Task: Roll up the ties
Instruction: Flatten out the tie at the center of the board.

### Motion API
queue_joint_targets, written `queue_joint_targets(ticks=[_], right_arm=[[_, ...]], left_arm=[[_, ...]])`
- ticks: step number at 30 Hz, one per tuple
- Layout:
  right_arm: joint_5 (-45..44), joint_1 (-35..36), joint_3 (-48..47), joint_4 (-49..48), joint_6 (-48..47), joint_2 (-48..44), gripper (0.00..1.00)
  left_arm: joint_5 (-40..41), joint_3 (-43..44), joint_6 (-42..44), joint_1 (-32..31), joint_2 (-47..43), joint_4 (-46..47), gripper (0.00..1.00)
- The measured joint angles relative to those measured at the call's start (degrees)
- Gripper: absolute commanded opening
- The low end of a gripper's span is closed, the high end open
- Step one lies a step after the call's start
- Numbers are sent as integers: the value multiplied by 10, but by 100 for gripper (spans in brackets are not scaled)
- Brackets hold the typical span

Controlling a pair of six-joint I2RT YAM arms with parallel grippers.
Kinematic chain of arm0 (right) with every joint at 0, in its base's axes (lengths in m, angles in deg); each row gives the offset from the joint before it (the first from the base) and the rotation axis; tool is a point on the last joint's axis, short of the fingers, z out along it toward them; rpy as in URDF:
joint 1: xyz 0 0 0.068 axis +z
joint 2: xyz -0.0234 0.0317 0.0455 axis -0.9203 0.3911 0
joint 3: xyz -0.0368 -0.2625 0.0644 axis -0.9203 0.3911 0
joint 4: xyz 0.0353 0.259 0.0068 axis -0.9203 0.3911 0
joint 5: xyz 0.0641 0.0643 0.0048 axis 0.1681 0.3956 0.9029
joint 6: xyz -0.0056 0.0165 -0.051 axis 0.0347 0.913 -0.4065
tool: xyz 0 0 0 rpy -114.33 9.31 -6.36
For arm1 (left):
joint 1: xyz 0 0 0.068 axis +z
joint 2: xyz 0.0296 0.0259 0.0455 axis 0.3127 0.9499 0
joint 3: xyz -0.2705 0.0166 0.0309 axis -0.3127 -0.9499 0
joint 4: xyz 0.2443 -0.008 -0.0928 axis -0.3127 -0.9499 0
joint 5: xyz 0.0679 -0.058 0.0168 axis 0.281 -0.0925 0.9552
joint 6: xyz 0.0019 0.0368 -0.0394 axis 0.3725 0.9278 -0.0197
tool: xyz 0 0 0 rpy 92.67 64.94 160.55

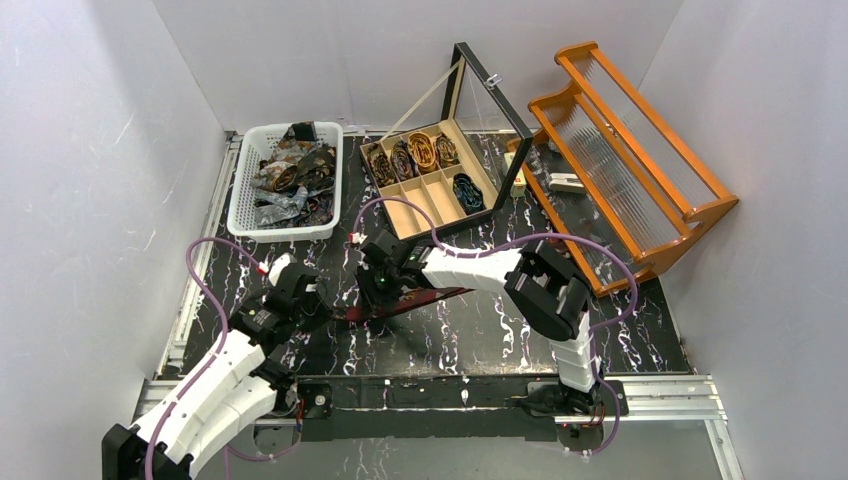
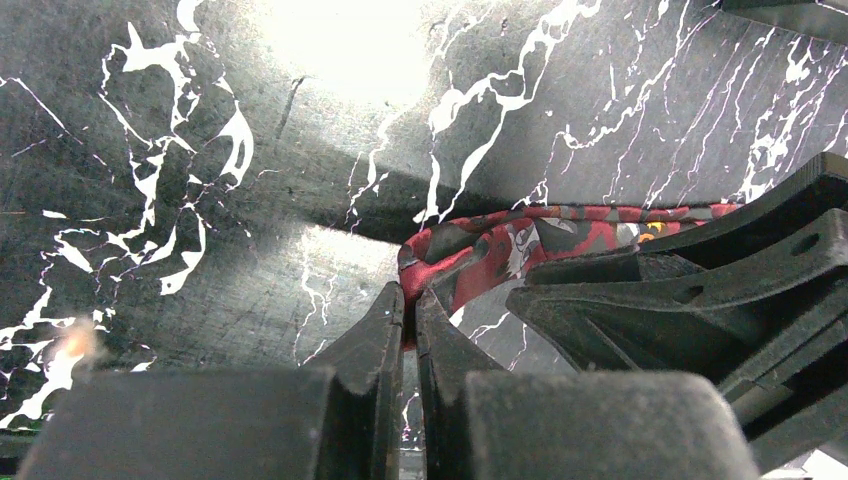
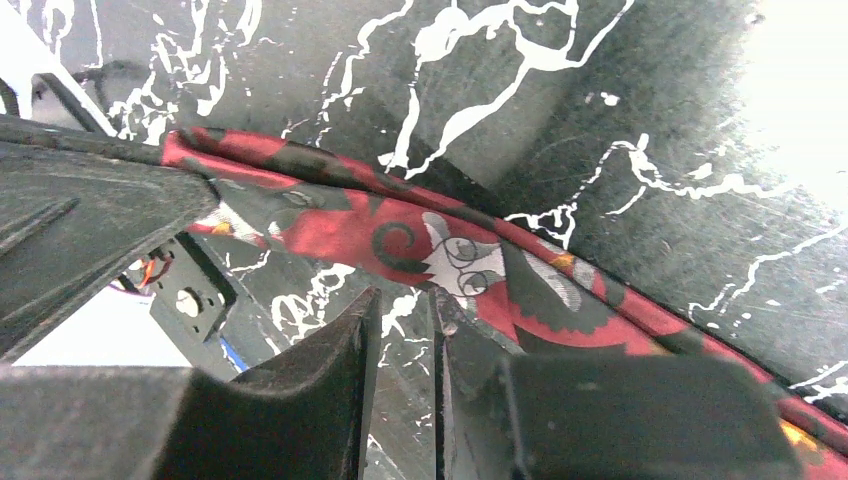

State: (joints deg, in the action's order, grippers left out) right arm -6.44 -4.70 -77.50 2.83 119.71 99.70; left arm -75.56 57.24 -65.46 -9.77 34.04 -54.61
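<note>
Red tie [image 1: 440,295] stretched flat on the table [image 1: 480,335] between both arms.
From above, it runs mid-table from one arm to the other. Left wrist view: left fingers [image 2: 385,325] closed, pinching its folded end. Right wrist view: right fingers [image 3: 355,335] slightly apart at the tie's near edge.

Red tie [image 1: 425,297] lies on the marbled table [image 1: 480,340] by the right gripper [image 1: 378,285]; coiled ties [image 1: 422,150] sit in the wooden box [image 1: 425,205].
</note>
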Motion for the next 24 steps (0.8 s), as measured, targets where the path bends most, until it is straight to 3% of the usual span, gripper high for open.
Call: queue_joint_targets(ticks=[10, 13, 16, 21, 22, 23, 24], right_arm=[[-4, 3, -19, -7, 12, 18, 31], [-9, 4, -37, 6, 10, 39, 35], [-8, 4, -31, -2, -7, 43, 47], [-2, 4, 24, -52, -88, -14, 67], [2, 4, 30, -61, -107, -26, 75], [10, 4, 37, -78, -135, -40, 95], [17, 4, 44, -96, -157, -52, 98]], left_arm=[[8, 0, 0, 0, 8, -1, 0], [9, 0, 0, 0, 12, 0, 0], [9, 0, -2, 0, 23, -1, 3], [19, 0, -17, 0, 28, -9, 29], [22, 0, -19, 0, 28, -12, 35], [26, 0, -24, 0, 28, -16, 41], [30, 0, -28, 0, 29, -19, 46]])
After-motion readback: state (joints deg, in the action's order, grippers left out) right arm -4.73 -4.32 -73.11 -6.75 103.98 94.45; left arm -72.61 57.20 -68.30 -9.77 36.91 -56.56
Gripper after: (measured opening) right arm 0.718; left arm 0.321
